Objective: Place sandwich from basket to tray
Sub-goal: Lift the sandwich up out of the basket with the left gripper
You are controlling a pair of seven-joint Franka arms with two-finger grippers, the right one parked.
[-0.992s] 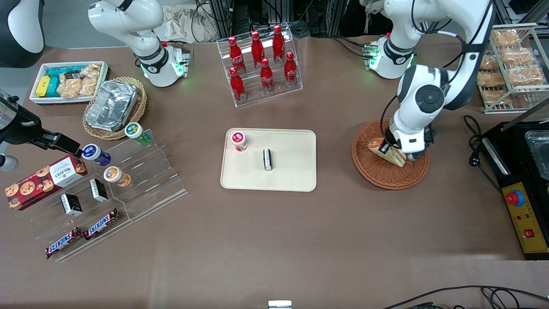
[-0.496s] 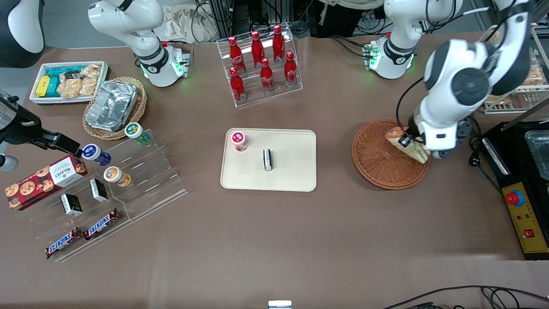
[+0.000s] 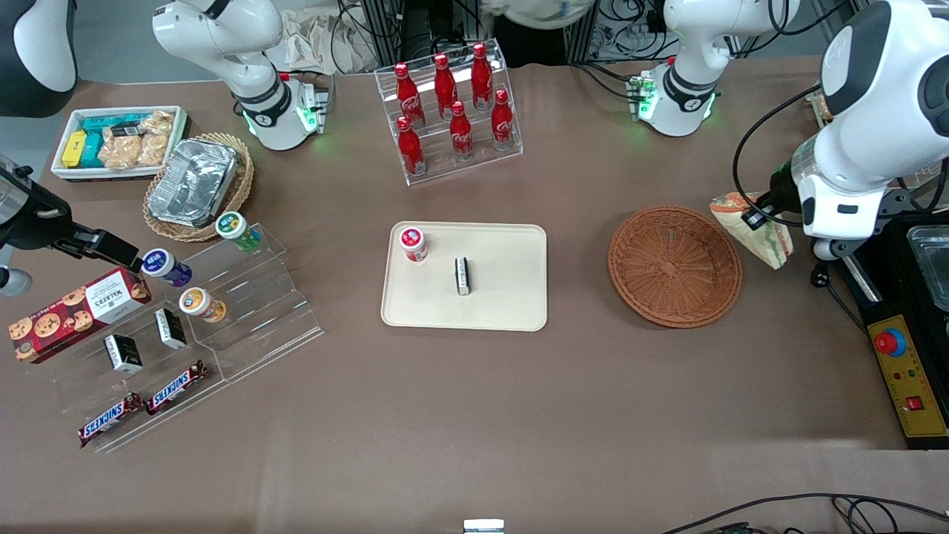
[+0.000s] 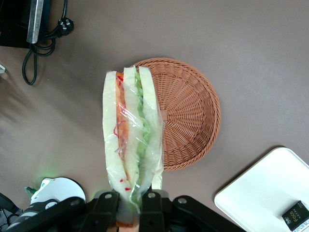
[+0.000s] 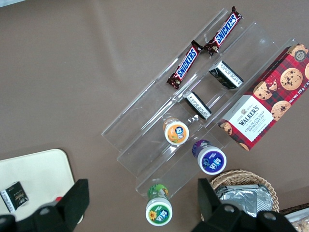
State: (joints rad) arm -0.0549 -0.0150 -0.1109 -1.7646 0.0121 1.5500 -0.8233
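My left gripper (image 3: 771, 210) is shut on the sandwich (image 3: 750, 225), a plastic-wrapped wedge of pale bread with red, orange and green layers. It holds it high in the air, beside the reddish-brown wicker basket (image 3: 673, 265), toward the working arm's end of the table. In the left wrist view the sandwich (image 4: 128, 135) hangs between the fingers of the gripper (image 4: 131, 205), above the basket's rim (image 4: 193, 111), and the basket holds nothing. The cream tray (image 3: 504, 297) lies mid-table and its corner shows in the left wrist view (image 4: 256, 198).
On the tray stand a red-capped jar (image 3: 413, 243) and a small black box (image 3: 463, 275). A rack of red cola bottles (image 3: 451, 111) stands farther from the camera. A black machine (image 3: 908, 311) and a wire rack of snacks (image 3: 882, 111) lie at the working arm's end.
The gripper lifted the sandwich out of the basket, rose and swung toward the working arm's end of the table. The basket now holds nothing.
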